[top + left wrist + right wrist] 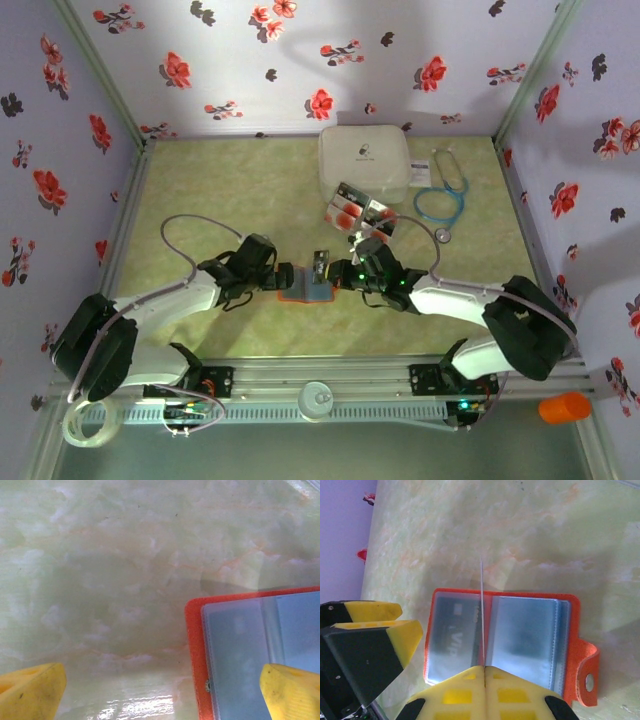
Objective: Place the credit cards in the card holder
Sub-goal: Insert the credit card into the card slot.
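Holder (530,635) open — card (454,630) inside, 9 o'clock half. Right gripper (484,672) pinches second card (482,605) edge-on; left gripper (161,692) wide open, empty.

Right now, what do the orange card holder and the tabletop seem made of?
The card holder looks like matte orange faux leather or soft plastic, slightly grainy; its sleeves are glossy clear plastic, reflecting light. The tabletop seems marble-print laminate, given its veined sheen.

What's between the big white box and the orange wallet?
Small red-and-white printed boxes lie between the white case and the card holder, in the top view.
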